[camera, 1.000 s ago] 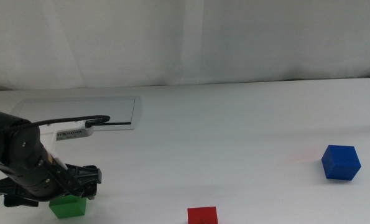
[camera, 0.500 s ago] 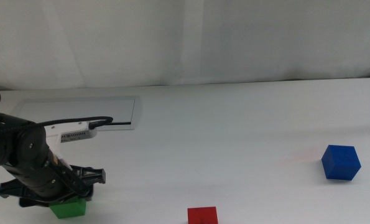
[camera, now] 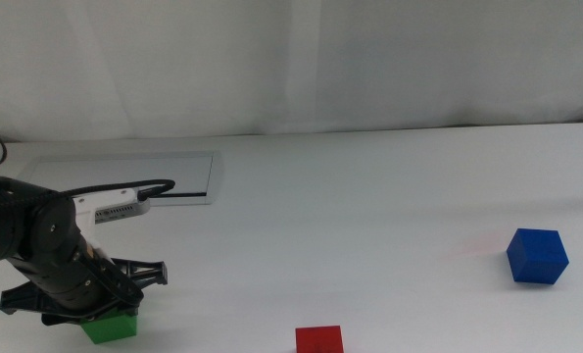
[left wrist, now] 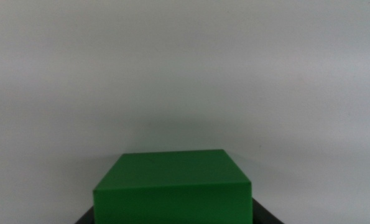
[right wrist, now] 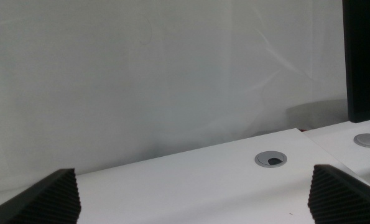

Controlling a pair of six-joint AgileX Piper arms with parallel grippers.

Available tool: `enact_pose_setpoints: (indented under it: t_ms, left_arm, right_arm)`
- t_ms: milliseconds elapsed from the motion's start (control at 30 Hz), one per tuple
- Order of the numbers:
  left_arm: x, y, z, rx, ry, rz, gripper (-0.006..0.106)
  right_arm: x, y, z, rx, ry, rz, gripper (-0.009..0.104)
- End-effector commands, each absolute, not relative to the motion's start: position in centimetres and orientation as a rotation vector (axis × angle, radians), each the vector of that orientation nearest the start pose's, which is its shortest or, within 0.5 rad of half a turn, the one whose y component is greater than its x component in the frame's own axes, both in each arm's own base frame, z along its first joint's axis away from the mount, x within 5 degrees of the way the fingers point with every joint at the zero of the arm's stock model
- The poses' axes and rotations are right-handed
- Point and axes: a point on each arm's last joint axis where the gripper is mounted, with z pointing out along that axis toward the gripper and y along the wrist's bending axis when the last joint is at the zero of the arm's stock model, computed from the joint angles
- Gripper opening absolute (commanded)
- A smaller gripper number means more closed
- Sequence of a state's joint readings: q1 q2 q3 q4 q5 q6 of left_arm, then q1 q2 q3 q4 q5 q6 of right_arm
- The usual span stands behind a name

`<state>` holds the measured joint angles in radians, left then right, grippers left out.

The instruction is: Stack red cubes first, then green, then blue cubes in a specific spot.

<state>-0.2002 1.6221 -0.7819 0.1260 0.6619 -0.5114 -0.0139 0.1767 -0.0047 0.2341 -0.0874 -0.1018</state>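
the white table (camera: 369, 196) fills the middle view, with a grey-framed panel (camera: 173, 162) set into it at about 10 o'clock. the left arm (camera: 31, 250) is the biggest thing on it, reaching in at 8 o'clock with the left gripper (camera: 100, 312) low over the green cube (camera: 110, 327). the wrist view shows that cube (left wrist: 172, 186) filling the space between the jaw tips, though only dark corners of the jaws show, so i cannot tell whether they are pressed on it or standing off. the gripper sits there, i judge, to take the green cube for the second layer.

the right gripper (right wrist: 191, 199) is out of the middle view; its 2 jaws stand wide apart on nothing, facing a table edge and a grey cable grommet (right wrist: 271, 159). it looks to be waiting.

cubes, counted: 1 green at 8 o'clock, 1 red cube (camera: 319, 340) at 6 o'clock at the picture's lower edge, 1 blue cube (camera: 537, 256) at 4 o'clock. all 3 are well apart, and none rests on another. the red one sits alone on bare tabletop, which reads as the stacking spot, so the first layer is already in place.
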Motion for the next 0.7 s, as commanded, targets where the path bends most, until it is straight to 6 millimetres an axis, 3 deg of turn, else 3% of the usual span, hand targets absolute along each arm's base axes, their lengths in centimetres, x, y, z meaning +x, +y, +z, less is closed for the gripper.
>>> enact_pose_setpoints:
  t_ms: [0, 133, 367, 467, 667]
  left_arm:
    - [26.1, -4.6, 15.6, -0.355, 2.947, 0.022, -0.003]
    - [25.7, -4.5, 17.5, -0.352, 2.887, -0.006, -0.003]
    - [23.8, -5.3, 23.3, -0.303, 2.769, -0.115, -0.003]
    - [22.5, -7.4, 27.1, -0.221, 2.710, -0.184, -0.003]
    - [21.1, -12.2, 31.5, -0.060, 2.664, -0.286, -0.003]
  right_arm:
    - [7.1, -0.3, 19.8, 0.129, 1.599, 0.059, 0.103]
    - [7.1, -0.3, 19.8, 0.129, 1.599, 0.059, 0.103]
    - [7.1, -0.3, 19.8, 0.129, 1.599, 0.059, 0.103]
    - [7.1, -0.3, 19.8, 0.132, 1.598, 0.061, 0.103]
    - [7.1, -0.3, 19.8, 0.132, 1.598, 0.061, 0.103]
